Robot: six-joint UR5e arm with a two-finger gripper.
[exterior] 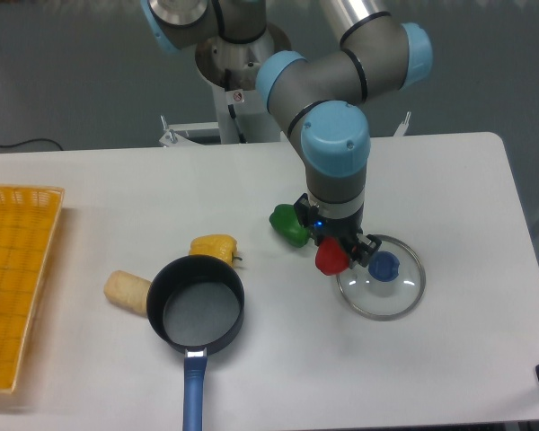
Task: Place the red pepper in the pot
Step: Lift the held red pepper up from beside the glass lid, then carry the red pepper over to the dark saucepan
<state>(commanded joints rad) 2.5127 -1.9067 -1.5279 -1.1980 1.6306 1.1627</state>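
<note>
White table [449, 180], end effector [340, 254] clamped on red pepper [330, 259]; pot [196, 303] apart

Pot [196, 312] left of lid [382, 285]

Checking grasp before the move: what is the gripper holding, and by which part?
The gripper appears shut on the red pepper, gripping it from above around its upper part; whether it is lifted off the table cannot be told.

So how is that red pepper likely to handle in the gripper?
The red pepper looks glossy and rounded, so it may slip or twist between the gripper fingers. It seems small and probably light. Set down, its round body could roll a little.
</note>
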